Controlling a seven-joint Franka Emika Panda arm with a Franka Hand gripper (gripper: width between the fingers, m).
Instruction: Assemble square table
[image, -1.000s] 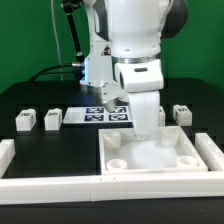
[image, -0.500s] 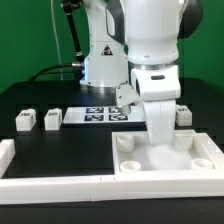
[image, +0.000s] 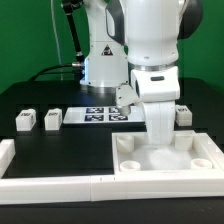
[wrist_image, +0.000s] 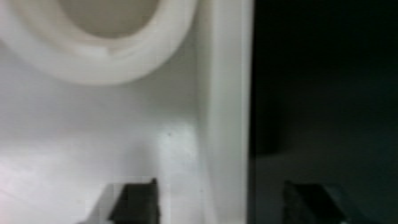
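Arm (image: 155, 40) upright over square table (image: 150, 172), wrist pointing straight down; fingers (wrist_image: 135, 200) parted, straddling rim (wrist_image: 222, 120), gripping nothing.

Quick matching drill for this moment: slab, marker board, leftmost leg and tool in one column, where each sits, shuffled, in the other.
Column A
1 slab
2 marker board
3 leftmost leg
4 tool

Column B
a far toward the exterior view's left
b fingers either side of the slab's rim, open
c front of the table, exterior view's right
d flat on the table behind the slab

Pairs: 1-c, 2-d, 3-a, 4-b
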